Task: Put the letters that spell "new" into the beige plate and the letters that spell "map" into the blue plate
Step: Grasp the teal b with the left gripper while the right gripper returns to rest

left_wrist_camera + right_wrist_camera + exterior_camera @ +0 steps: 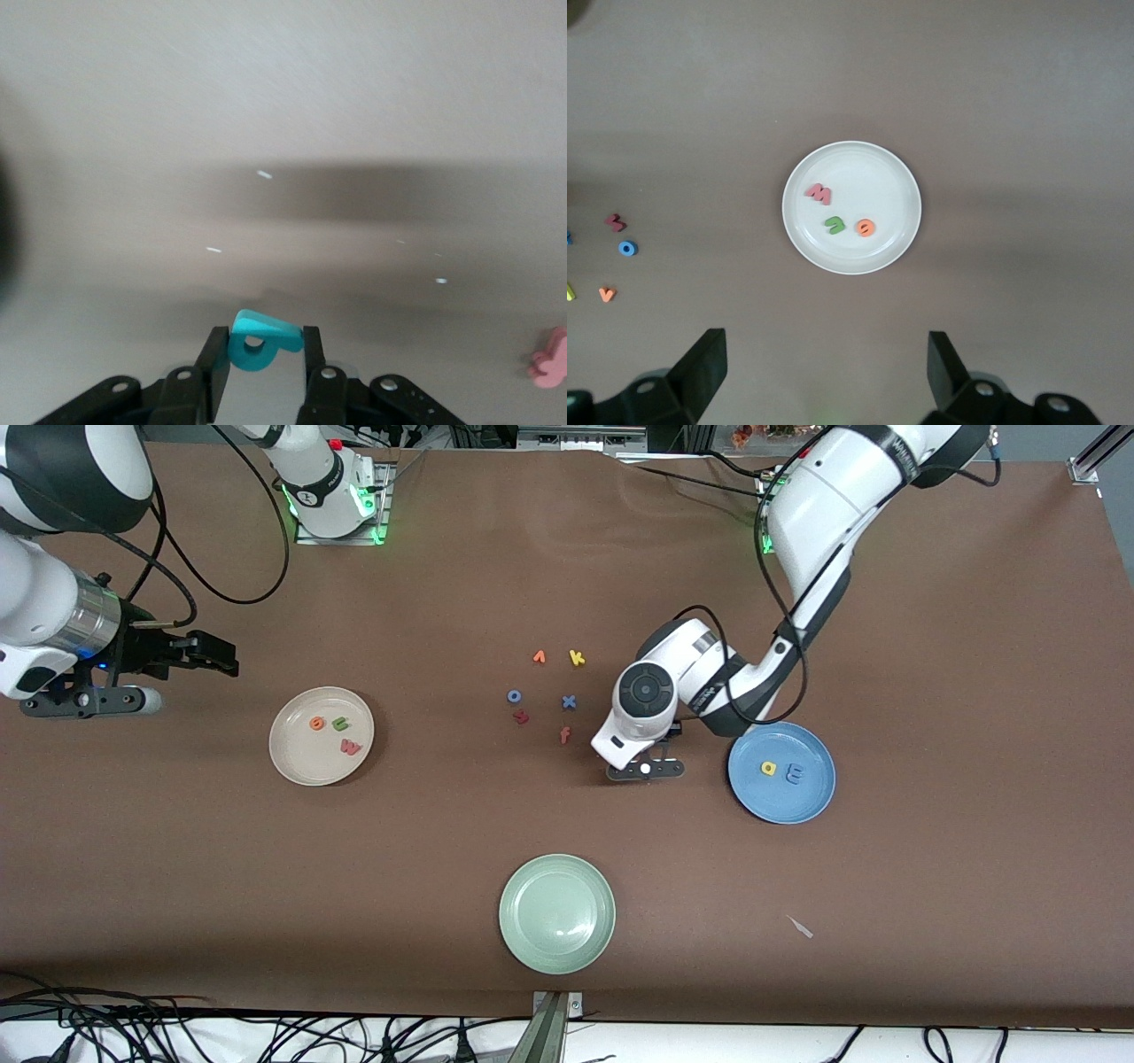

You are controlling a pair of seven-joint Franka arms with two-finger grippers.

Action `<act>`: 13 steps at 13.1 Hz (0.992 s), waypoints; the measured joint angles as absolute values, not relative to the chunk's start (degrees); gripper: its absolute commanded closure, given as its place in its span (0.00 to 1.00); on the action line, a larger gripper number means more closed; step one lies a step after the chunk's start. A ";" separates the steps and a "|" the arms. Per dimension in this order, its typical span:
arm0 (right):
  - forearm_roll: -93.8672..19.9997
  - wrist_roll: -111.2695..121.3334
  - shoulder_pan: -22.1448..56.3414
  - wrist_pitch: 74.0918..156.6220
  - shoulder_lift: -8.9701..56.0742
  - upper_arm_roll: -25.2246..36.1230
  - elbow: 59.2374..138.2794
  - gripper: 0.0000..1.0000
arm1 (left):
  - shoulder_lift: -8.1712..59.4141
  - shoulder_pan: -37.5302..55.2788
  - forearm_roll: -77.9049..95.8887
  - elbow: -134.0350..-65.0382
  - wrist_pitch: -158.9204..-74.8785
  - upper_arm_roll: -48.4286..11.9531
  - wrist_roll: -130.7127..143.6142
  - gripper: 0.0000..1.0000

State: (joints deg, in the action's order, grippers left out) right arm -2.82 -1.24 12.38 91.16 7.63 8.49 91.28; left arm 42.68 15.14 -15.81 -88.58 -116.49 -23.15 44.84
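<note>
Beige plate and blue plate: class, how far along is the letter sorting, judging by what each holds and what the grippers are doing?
Done: the beige plate holds the orange e, green n and pink-red w. The blue plate holds the yellow a and light blue m. In hand: the left gripper grips the teal p, low over the table beside the blue plate. Left: dropping it there. The right gripper waits open above the beige plate.

foam letters [567,701] | k, x, o, f readable | no labels

beige plate [298,766]: three letters held | blue plate [811,803]: two letters held | pale green plate [557,913]: set near table's front edge
</note>
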 measured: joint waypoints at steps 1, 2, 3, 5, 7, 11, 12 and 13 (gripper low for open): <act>-2.58 -1.25 12.12 91.32 7.60 8.49 91.28 0.00 | 41.31 13.73 -15.82 -88.56 -114.93 -23.12 42.49 0.79; -2.16 -1.26 11.94 91.63 7.53 8.48 91.28 0.00 | 40.13 12.12 -15.82 -88.56 -113.45 -23.07 39.48 0.79; -1.83 -1.26 11.85 92.09 7.37 8.48 91.29 0.00 | 39.28 10.29 -15.82 -88.57 -112.11 -23.02 35.90 0.79; -1.63 -1.27 11.81 93.47 6.75 8.38 91.46 0.00 | 38.18 6.30 -15.82 -88.57 -110.37 -22.90 28.47 0.79; -1.60 -1.30 11.79 94.99 6.24 8.29 91.94 0.00 | 37.75 2.87 -15.82 -88.57 -109.91 -22.84 21.81 0.79; -1.58 -1.31 11.43 95.36 4.84 8.21 93.99 0.00 | 37.87 -2.34 -18.71 -89.27 -109.79 -22.40 12.07 0.76; -1.58 -1.30 11.29 95.33 4.78 8.21 94.07 0.00 | 38.12 -2.91 -20.19 -89.69 -109.88 -22.40 11.53 0.75; -1.56 -1.30 11.24 95.29 4.80 8.21 94.09 0.00 | 38.50 -2.98 -20.47 -90.01 -109.98 -22.41 11.19 0.73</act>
State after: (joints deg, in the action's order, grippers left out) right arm -1.56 -1.30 11.24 95.29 4.80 8.21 94.09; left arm 38.50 -2.98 -20.47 -90.01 -109.98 -22.41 11.19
